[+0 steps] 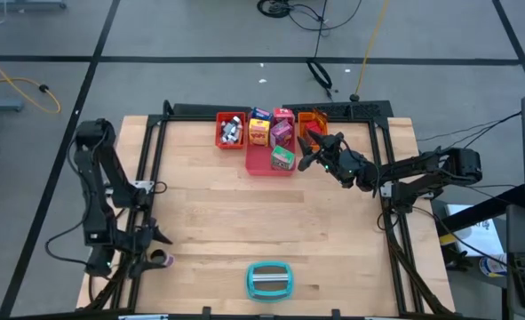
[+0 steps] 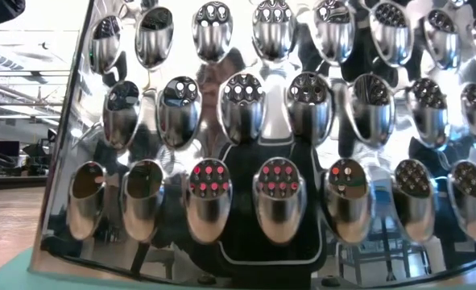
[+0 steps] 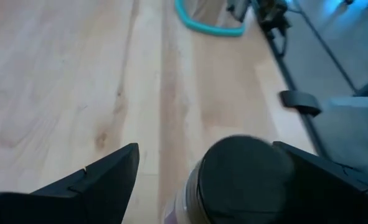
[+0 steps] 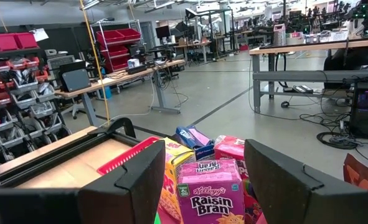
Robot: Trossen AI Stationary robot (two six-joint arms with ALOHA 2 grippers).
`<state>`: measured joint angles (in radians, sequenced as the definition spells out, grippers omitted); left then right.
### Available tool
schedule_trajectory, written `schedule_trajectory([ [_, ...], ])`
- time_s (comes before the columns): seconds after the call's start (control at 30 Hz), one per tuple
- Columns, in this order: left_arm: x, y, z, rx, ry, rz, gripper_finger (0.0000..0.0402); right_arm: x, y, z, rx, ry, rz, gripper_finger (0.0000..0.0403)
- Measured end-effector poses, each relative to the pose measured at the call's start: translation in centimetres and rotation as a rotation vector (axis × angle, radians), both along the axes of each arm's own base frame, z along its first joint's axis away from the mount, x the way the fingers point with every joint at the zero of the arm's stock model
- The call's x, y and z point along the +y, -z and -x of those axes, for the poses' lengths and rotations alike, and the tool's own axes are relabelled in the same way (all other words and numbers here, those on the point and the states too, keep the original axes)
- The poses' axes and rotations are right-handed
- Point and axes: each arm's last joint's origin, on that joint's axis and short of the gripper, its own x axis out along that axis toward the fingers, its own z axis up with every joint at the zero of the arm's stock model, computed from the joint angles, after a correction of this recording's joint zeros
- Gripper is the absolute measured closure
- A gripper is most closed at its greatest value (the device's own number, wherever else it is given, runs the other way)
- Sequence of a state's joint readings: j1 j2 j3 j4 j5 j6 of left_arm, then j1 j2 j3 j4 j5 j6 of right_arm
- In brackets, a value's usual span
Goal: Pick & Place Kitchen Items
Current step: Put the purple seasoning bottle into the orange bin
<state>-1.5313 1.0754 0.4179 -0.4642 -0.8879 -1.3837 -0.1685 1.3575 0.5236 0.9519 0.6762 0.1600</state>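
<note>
My left gripper (image 1: 155, 258) sits low at the table's near left corner, open. A small dark-topped can (image 3: 243, 177) stands on the wood between its fingers, close to one of them. My right gripper (image 1: 308, 158) hovers open at the far side, beside the pink tray (image 1: 264, 166). That tray holds yellow (image 1: 260, 132), purple (image 1: 282, 133) and green (image 1: 283, 158) boxes. In the right wrist view the purple Raisin Bran box (image 4: 210, 193) stands upright below and ahead of the open fingers, among yellow, blue-white and red-white boxes. Small bottles (image 1: 233, 133) lie in the red tray (image 1: 220, 124). My left gripper (image 3: 205, 146) has its fingers on either side of the can. The can's dark top (image 3: 277, 168) comes right up against one finger (image 3: 320, 180). I cannot tell whether they touch. The can stands upright on the table.
The teal-and-grey grater (image 1: 269, 280) lies near the table's near edge and fills the low view with its metal face (image 2: 254, 145). An orange tray (image 1: 315, 116) sits at the far edge, right of the pink one. Bare wood spans the table's middle. A black frame rims the table.
</note>
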Motion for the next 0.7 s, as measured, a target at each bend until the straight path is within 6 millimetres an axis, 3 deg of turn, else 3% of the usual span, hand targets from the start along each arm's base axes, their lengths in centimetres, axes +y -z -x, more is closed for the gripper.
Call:
schedule_trajectory([
  [0.47,-0.3,1.1,-1.4,0.059,-0.090,-0.019,0.0044,0.0,0.0,0.0,0.000,0.000,0.000,0.0193],
  [0.57,-0.3,1.1,-1.6,0.054,-0.089,-0.033,0.0075,0.0,0.0,0.0,0.000,0.000,0.000,0.0193],
  [0.7,-0.2,1.1,-1.8,0.050,-0.090,-0.049,0.0151,0.0,0.0,0.0,0.000,0.000,0.000,0.0193],
])
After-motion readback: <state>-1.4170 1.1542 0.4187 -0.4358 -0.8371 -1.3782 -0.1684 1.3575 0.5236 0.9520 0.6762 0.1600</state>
